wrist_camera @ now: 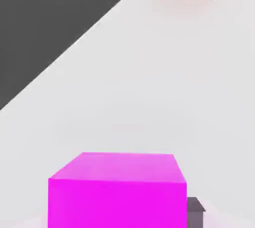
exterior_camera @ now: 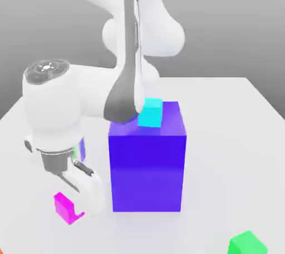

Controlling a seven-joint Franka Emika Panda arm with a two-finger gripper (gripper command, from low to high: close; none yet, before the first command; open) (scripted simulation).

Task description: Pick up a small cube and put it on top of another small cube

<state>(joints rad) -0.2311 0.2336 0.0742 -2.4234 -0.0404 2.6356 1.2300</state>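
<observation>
Low at the exterior view's left, the pink cube (exterior_camera: 65, 207) sits on the white table (exterior_camera: 234, 114), just beside and slightly below the gripper (exterior_camera: 83, 189), on its left in that view. Whether the gripper is open or closed cannot be told. Rightward stands the big blue block (exterior_camera: 147, 164) with a cyan cube (exterior_camera: 150, 113) on top, then a green cube (exterior_camera: 247, 243). Through the hand view, the pink cube (wrist_camera: 117, 189) looms close.

Lit evenly and brightly, with flat simulator shading and no glare. Only faint, soft shadows cast on the white matte tabletop (exterior_camera: 234, 136). Top face of the big blue-purple block (exterior_camera: 147, 161) rendered slightly paler than its front. Saturated, clean-edged colour on the small magenta-pink cube (wrist_camera: 117, 189).
</observation>
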